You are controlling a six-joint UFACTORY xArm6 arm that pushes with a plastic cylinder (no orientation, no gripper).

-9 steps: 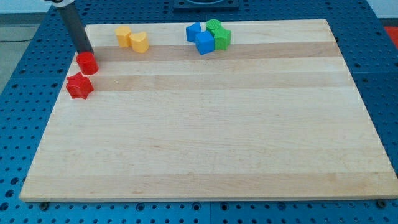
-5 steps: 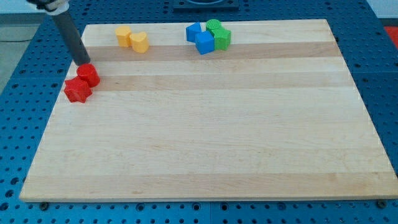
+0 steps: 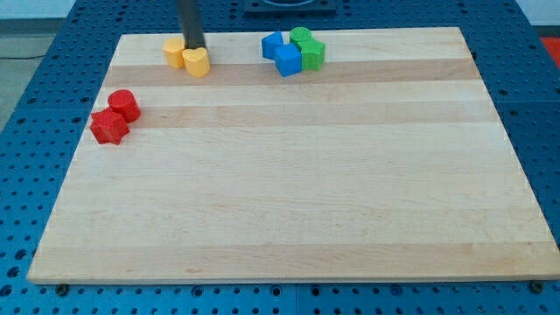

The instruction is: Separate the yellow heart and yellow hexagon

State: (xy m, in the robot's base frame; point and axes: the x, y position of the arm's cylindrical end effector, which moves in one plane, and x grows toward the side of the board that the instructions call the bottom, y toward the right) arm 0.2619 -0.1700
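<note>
My tip sits at the view's top of the worktop, right at the seam between the yellow hexagon on its left and the yellow heart just below-right; the two touch. The end effector is a bare rod, holding nothing. Count: two yellow, two red, two blue, two green blocks.

my tip gone from red cylinder at 9 o'clock edge, now up at 11 o'clock, low at back of yellow heart beside yellow hexagon, red cylinder earlier shoved against red star
</note>
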